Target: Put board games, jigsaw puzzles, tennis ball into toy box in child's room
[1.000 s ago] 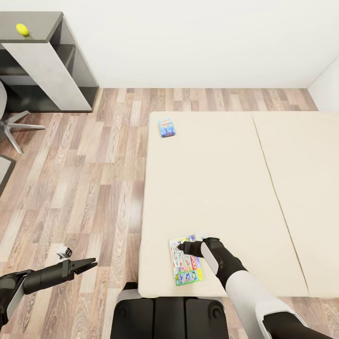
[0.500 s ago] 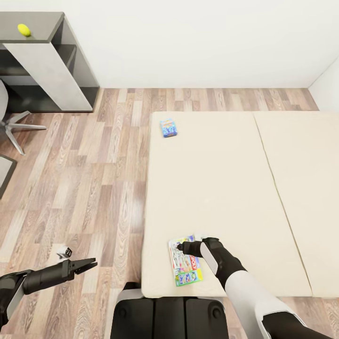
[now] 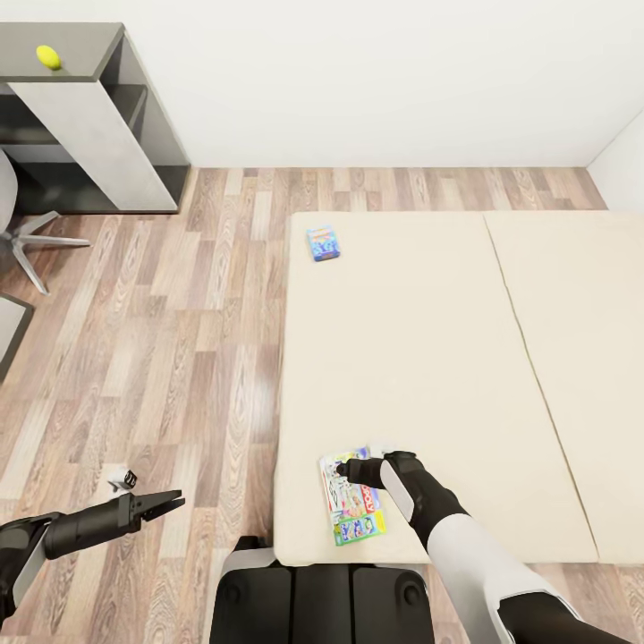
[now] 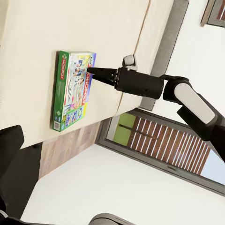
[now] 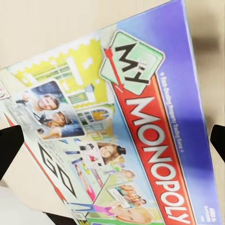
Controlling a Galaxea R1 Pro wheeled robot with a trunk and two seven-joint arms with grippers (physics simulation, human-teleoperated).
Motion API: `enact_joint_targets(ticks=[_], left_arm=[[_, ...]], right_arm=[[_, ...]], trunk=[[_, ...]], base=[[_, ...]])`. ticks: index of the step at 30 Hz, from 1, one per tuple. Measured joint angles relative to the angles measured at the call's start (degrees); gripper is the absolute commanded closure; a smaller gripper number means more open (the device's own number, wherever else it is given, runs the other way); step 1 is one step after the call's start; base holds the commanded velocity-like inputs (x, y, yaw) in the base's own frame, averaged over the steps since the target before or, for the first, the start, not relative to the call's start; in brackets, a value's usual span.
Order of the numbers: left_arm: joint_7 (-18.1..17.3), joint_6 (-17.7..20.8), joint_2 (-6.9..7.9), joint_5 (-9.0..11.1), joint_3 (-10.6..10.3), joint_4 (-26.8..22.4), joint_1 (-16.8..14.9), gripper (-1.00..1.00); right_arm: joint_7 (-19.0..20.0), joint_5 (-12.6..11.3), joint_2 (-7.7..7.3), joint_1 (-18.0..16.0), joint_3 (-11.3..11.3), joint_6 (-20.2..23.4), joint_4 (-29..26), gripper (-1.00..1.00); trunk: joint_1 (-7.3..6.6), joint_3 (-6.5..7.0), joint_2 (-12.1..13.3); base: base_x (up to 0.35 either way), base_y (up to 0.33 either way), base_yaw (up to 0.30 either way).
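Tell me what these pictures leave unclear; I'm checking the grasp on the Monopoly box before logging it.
- Right gripper: its tip meets the Monopoly box, but whether the jaws have closed on it is unclear in all views.
- Small blue game in head view: lettering too small to read.
- Table, holding the ball: cut off by the head view's edge.

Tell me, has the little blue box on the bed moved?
No. The blue box keeps its place near the bed's corner; the whole view shifted slightly, so the camera moved.

green-edged Monopoly box point(image 3: 352, 497), beige bed point(image 3: 420, 358), yellow-green ball point(image 3: 48, 57)
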Motion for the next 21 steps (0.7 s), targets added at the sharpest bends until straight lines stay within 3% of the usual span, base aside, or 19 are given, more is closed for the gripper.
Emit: enact_joint_targets(ticks=[21], left_arm=[[0.0, 0.0, 0.00, 0.0, 0.0, 0.0, 0.0, -1.00]], right_arm=[[0.0, 0.0, 0.01, 0.0, 0.0, 0.0, 0.0, -1.00]], trunk=[[0.00, 0.00, 0.0]], base=[[0.000, 0.043, 0.000]])
